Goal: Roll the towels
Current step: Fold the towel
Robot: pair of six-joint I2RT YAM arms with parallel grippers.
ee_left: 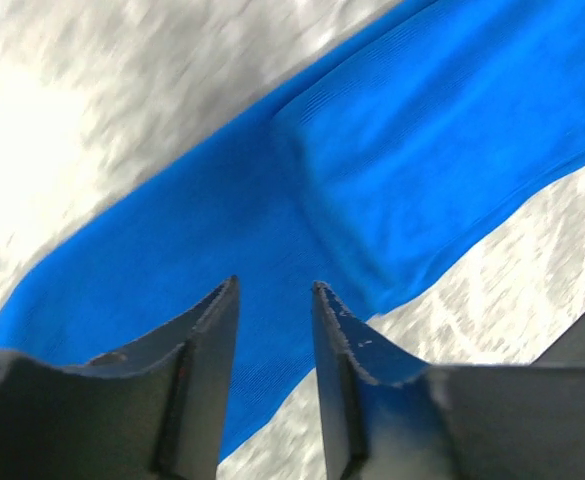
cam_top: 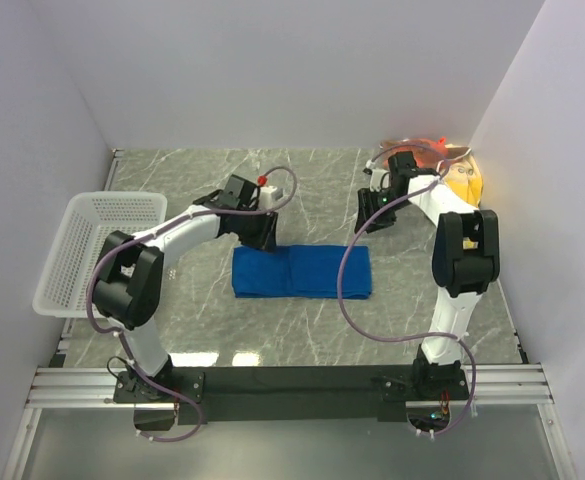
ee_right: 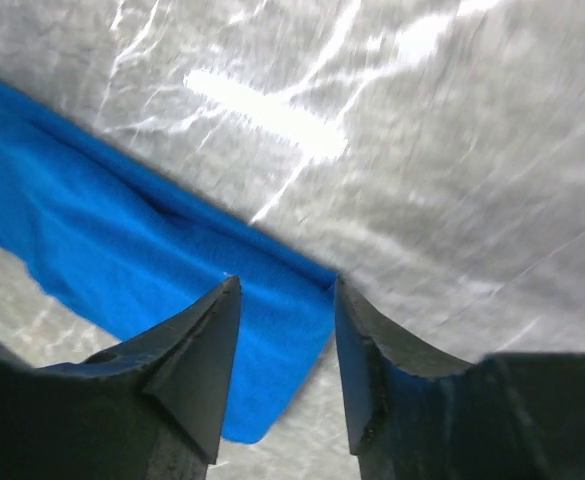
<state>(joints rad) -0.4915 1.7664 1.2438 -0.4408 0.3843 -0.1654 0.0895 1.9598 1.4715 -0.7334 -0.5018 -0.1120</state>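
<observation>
A royal blue towel lies folded into a flat long strip in the middle of the table. My left gripper hovers just over its far left corner. In the left wrist view the left gripper stands open above the blue towel, with nothing between the fingers. My right gripper hangs near the far right corner. In the right wrist view the right gripper is open over the blue towel's end, holding nothing. A yellow towel and an orange patterned towel lie bunched at the back right, partly hidden by the right arm.
A white mesh basket stands at the left edge of the grey marbled table. White walls close in the back and both sides. Purple cables loop from both arms over the table.
</observation>
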